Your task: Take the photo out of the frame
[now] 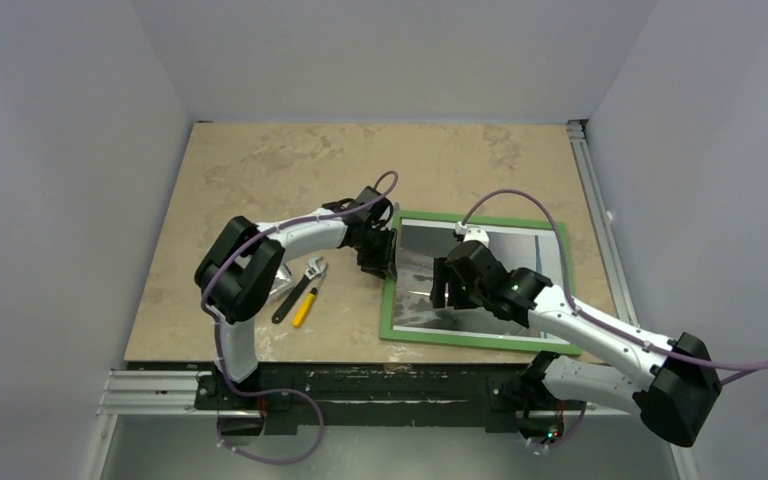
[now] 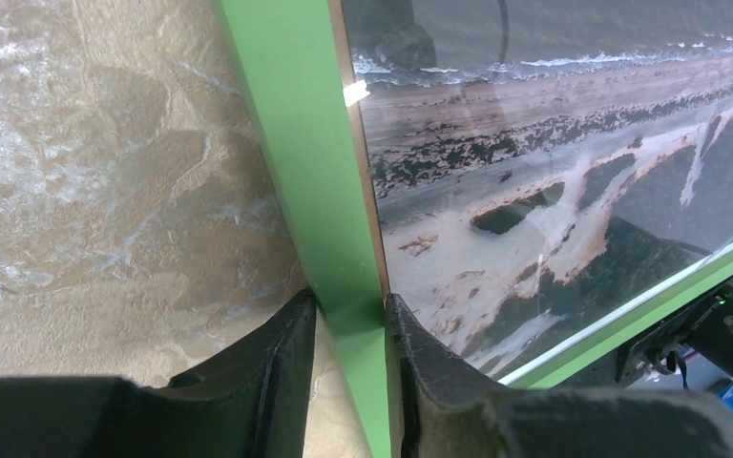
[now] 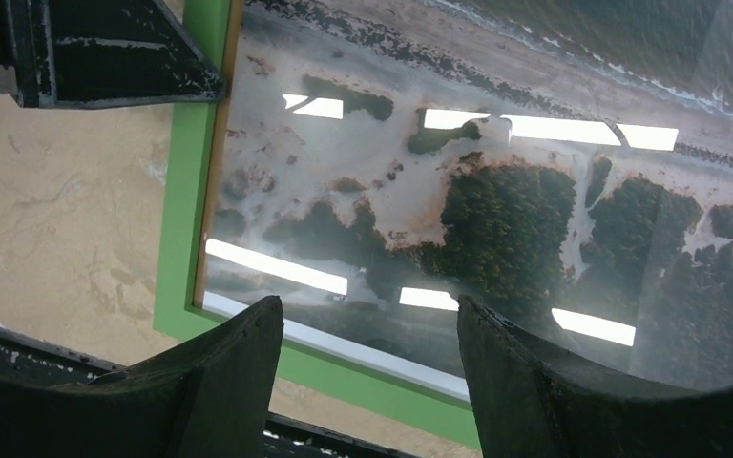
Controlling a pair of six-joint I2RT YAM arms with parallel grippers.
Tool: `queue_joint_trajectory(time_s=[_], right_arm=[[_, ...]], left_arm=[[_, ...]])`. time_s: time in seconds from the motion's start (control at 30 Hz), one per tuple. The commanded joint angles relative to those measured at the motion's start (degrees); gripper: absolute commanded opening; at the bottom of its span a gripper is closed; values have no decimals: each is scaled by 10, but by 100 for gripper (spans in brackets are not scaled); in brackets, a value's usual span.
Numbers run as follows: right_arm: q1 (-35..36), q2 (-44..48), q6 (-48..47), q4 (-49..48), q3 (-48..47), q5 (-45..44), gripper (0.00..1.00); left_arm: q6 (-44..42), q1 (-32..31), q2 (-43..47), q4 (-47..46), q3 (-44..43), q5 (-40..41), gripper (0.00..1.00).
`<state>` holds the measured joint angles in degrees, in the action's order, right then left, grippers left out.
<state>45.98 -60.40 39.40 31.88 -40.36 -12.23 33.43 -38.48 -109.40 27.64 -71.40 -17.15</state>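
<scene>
In the left wrist view, the left gripper (image 2: 351, 303) pinches the green side rail of the frame (image 2: 296, 124), 1 finger on each side. The photo (image 2: 554, 153), a glossy shoreline print, lies just inboard. In the right wrist view, the right gripper (image 3: 367, 310) hangs wide and empty over the photo's near edge. From above, the frame lies flat, long axis left-to-right.

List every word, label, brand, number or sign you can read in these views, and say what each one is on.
No text can be read in any view.
On the photo: a shoreline scene, no caption or lettering.
On the frame: plain green, no label.
On the wrench and the yellow-handled tool beside the frame: any marks are too small to tell.
</scene>
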Motion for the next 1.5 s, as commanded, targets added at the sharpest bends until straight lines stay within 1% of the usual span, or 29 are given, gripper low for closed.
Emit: queue_joint_trajectory(time_s=[0.0,0.03,0.1,0.23,0.33,0.43,0.6,0.7,0.87,1.0,1.17,1.3,1.47], right_arm=[[26,-6,-7,-41,8,-8,67],[34,-7,-10,-47,9,-13,68],[56,-10,-17,-61,12,-24,71],[115,-24,-41,-68,2,-77,77],[156,-39,-80,-65,-11,-121,81],[183,-54,-137,-71,-26,-135,81],[206,-89,-246,-78,-56,-98,80],[215,-118,-287,-77,-71,-72,78],[241,-180,-317,-84,-94,-54,75],[272,-238,-319,-88,-115,-85,72],[301,-316,-324,-67,-152,-104,63],[308,-338,-333,-58,-168,-113,61],[308,-330,-344,-74,-156,-99,59]], left_arm=[[-1,-5,-16,7,-5,16,24],[-6,-5,-21,16,-13,17,19],[-13,-5,-29,34,-28,21,13],[-27,-5,-31,71,-53,50,0],[-41,-4,-34,108,-84,81,0],[-50,2,-42,138,-112,86,0],[-55,20,-33,145,-121,80,0],[-52,28,-28,141,-119,69,0],[-47,40,-26,138,-118,51,0],[-44,48,-21,137,-117,42,0],[-45,50,-14,135,-114,36,0],[-44,51,-15,136,-114,31,0],[-47,51,-10,132,-113,23,0]])
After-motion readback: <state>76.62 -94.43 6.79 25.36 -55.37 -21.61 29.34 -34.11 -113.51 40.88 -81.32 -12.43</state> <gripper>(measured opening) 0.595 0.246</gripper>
